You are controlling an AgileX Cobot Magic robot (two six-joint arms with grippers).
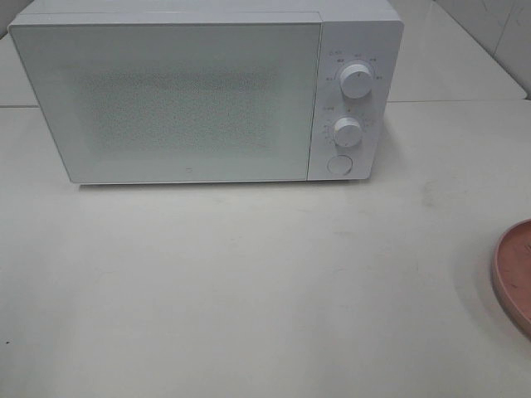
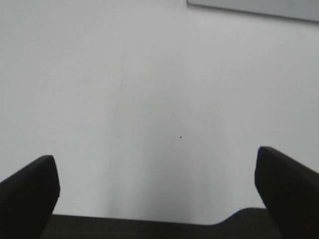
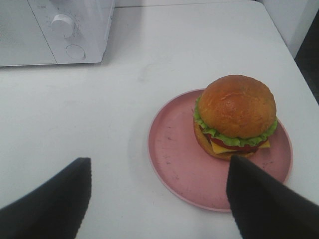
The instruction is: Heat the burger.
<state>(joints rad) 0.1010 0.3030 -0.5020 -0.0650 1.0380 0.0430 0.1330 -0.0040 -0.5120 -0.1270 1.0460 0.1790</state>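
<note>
**Burger on its plate, microwave shut, both grippers wide and empty**

A smooth, matte white table (image 1: 249,290) fills the scene, marked only by faint scuffs. At its far side stands a boxy white microwave (image 1: 199,91) with its door (image 1: 166,99) closed; the door's window has a fine dotted mesh. On the panel to the right of the door sit two round white knobs (image 1: 355,81), one above the other, and a round button (image 1: 338,164) below them.

At the right edge of the table lies a round pink plate (image 3: 179,154), shallow with a low rim and lightly scratched. On it, toward one side, rests the burger (image 3: 235,114): a glossy golden-brown domed bun over frilly green lettuce, a red layer and yellow cheese.

The right gripper (image 3: 159,199) hangs above the table beside the plate, dark fingers spread wide, gripping nothing. The left gripper (image 2: 158,184) is likewise fully spread over bare table, empty.
</note>
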